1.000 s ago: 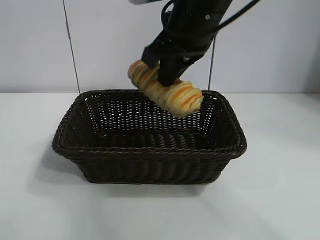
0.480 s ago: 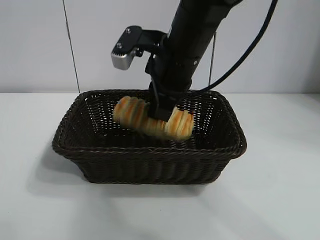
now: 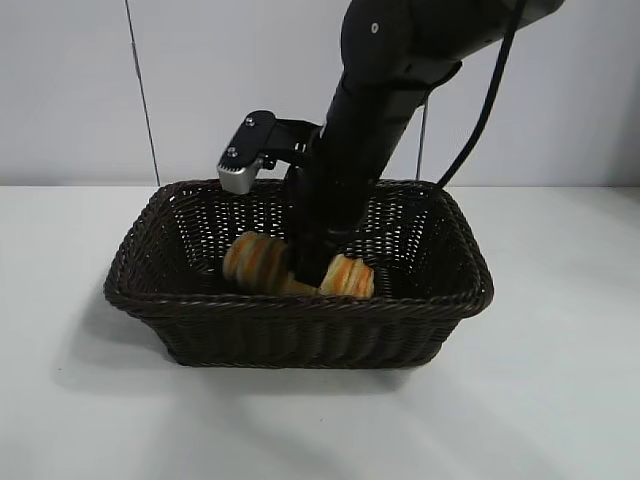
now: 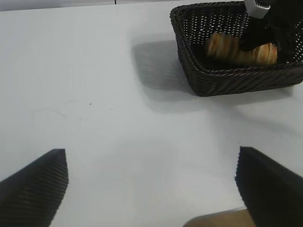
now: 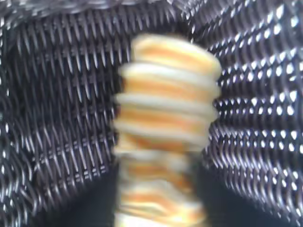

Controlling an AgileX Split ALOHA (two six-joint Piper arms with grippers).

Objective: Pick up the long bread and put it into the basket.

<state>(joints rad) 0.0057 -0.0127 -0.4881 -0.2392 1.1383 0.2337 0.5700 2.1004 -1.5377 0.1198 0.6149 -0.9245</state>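
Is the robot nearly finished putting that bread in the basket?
Nearly. The long bread is already down inside the basket. The right gripper is right at the loaf; whether it has let go is unclear. Left: pull that arm out. The left gripper waits open over the bare table.

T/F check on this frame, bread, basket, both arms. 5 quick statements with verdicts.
1. The long bread lies inside the basket. True.
2. The basket is tipped on its side. False: it stands upright on the white table.
3. The right tool reaches down into the basket at the bread. True.
4. The left tool is over the basket. False: it sits apart from the basket, above bare table, its fingers spread wide with nothing between them.
5. The bread rests on the table beside the basket. False: it is within the wicker walls, low in the basket.
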